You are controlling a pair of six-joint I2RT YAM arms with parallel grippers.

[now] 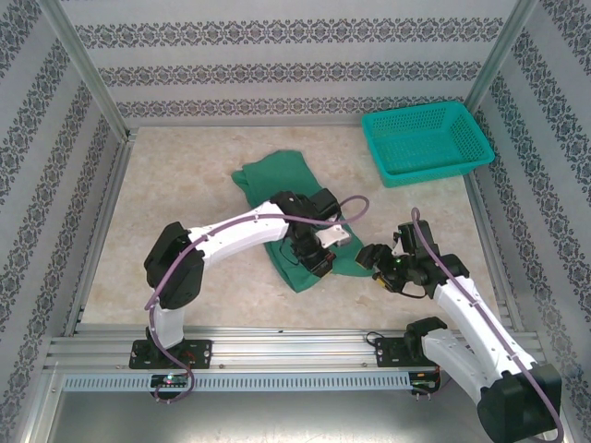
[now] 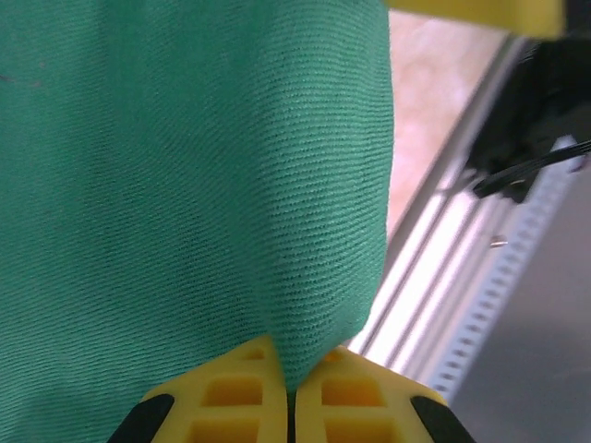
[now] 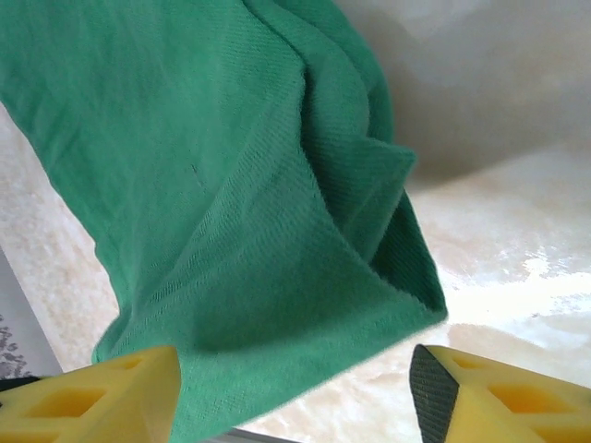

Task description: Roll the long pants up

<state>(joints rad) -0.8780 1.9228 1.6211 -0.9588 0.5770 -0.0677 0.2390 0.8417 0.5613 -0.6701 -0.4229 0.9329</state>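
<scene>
Left jaws tight on long pants (image 2: 185,185)

The long pants (image 1: 275,180) lie centred on the table (image 1: 175,198) — the basket (image 1: 425,138) sits well apart, behind and right.

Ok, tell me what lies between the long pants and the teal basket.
Nothing but bare table, seen in the top external view, separates the long pants from the teal basket.

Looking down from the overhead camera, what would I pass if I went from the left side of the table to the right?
left arm's black elbow → long pants → teal basket
</scene>
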